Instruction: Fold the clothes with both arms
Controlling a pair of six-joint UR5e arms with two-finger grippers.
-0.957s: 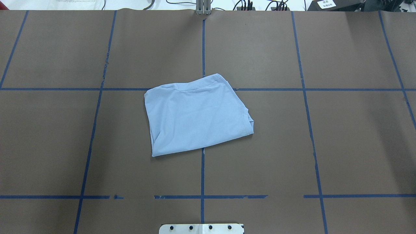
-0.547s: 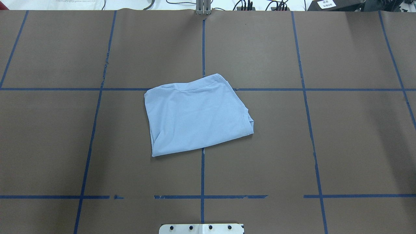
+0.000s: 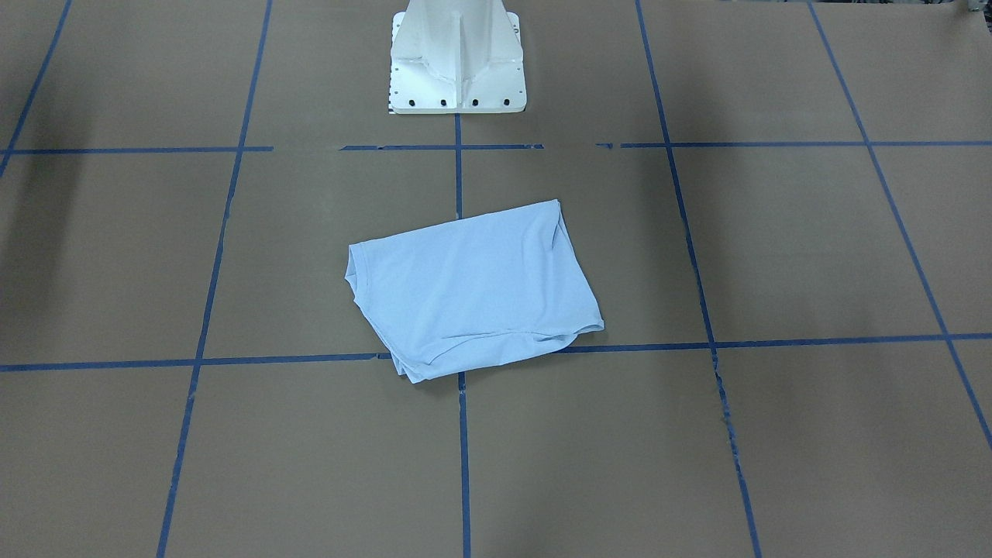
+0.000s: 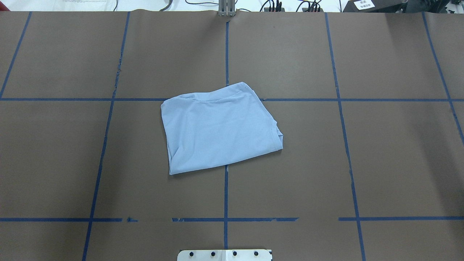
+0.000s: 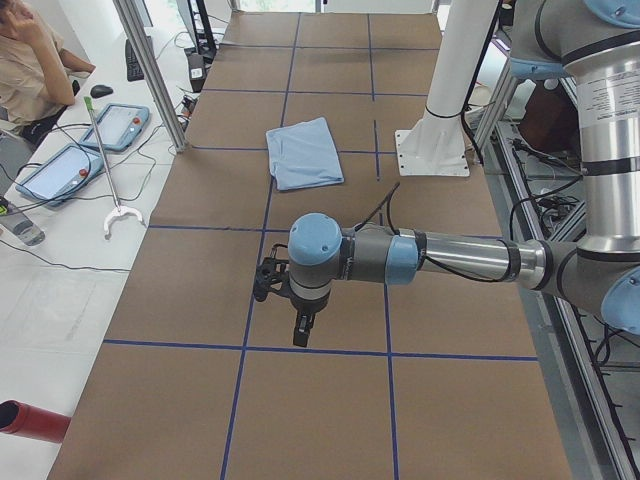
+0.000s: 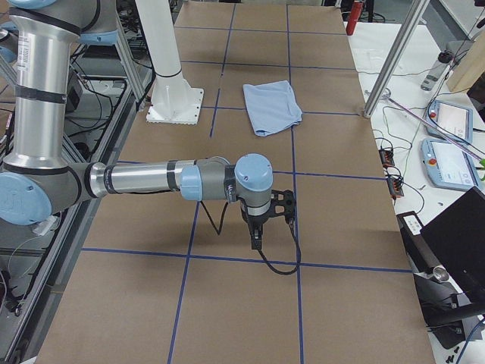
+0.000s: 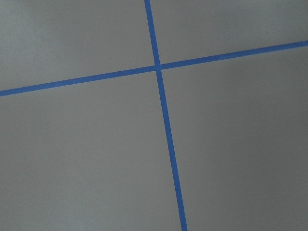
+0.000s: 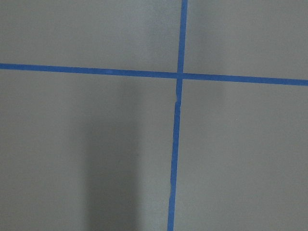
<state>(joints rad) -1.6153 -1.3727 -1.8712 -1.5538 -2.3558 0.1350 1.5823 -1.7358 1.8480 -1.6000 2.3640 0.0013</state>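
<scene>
The clothes are one light blue T-shirt point(image 4: 219, 132), folded into a compact, slightly skewed rectangle at the middle of the brown table; it also shows as the T-shirt point(image 3: 473, 291) point(image 5: 305, 153) point(image 6: 273, 106) in the other views. Its print and tag are hidden. Neither arm touches it. My left gripper point(image 5: 300, 330) hangs pointing down over the table's left end, far from the shirt. My right gripper point(image 6: 256, 236) hangs the same way over the right end. Both show only in the side views, so I cannot tell whether they are open or shut. Both wrist views show only table cover and blue tape.
The white pedestal base point(image 3: 457, 62) stands at the robot's side of the table cover point(image 4: 398, 163), which is marked with blue tape lines. A seated person point(image 5: 25, 60), tablets point(image 5: 115, 125) and a white grabber tool point(image 5: 118, 215) are along the long side opposite the base. A metal post point(image 6: 394, 57) stands on that side too.
</scene>
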